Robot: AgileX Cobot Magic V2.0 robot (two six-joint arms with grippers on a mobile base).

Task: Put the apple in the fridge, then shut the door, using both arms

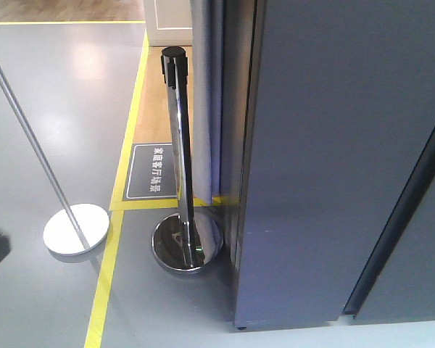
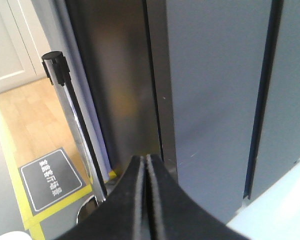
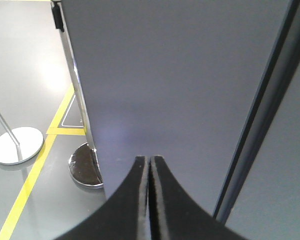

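Observation:
The dark grey fridge (image 1: 237, 167) fills the right of the front view. Its flat grey door (image 1: 333, 145) lies against the body, and none of the white inside shows. A dark seam (image 1: 402, 225) divides it from a second grey panel on the right. The apple is out of view. My left gripper (image 2: 143, 158) is shut with nothing between its fingers and points at the door's left edge (image 2: 162, 100). Shut and empty as well, my right gripper (image 3: 149, 159) faces the door's flat face (image 3: 175, 75) from close by.
A chrome barrier post (image 1: 177, 138) with a round mirror base (image 1: 187, 246) stands just left of the fridge. A second, thinner pole leans on a white disc base (image 1: 76, 228) further left. Yellow floor tape (image 1: 105, 283) and a dark floor sign (image 1: 151, 170) mark the grey floor.

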